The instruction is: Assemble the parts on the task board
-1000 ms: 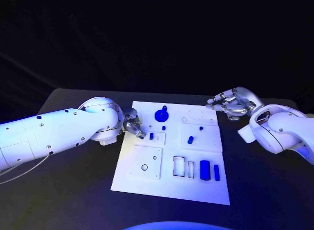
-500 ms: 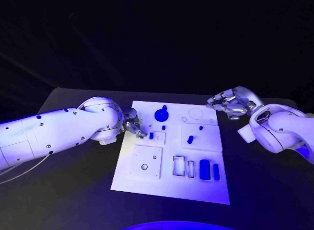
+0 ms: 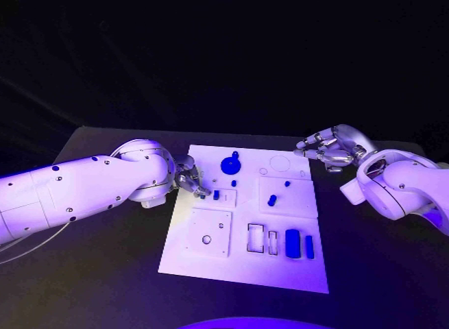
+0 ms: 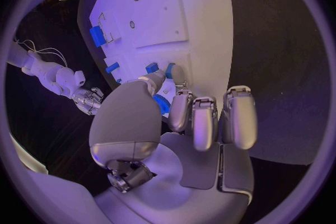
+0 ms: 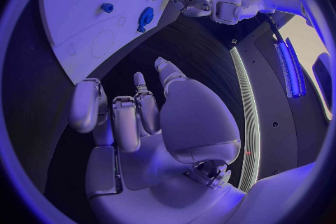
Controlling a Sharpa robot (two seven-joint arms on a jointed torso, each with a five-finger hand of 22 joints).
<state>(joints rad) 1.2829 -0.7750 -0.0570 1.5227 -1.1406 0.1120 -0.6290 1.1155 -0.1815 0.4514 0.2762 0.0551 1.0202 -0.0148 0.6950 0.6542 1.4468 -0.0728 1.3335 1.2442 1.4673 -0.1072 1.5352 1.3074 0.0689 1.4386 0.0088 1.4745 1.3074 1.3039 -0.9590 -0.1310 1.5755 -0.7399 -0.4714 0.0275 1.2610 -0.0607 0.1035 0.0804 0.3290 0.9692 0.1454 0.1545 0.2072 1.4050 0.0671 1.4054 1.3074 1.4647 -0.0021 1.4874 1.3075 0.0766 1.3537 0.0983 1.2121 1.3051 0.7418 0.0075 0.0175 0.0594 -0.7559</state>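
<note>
White task board (image 3: 199, 257); left robot hand (image 3: 192, 179) at its edge.

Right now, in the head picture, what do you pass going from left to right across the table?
Left arm → left hand → white board → right hand → right arm.

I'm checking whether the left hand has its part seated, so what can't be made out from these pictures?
- Head view: the left hand covers the spot beside a small blue part on the task board; contact is too small to judge.
- Left wrist view: the thumb and fingers hide most of a blue part, so its seating is unclear.
- Right wrist view: the right hand hovers off the board; the left hand is too small there.
</note>
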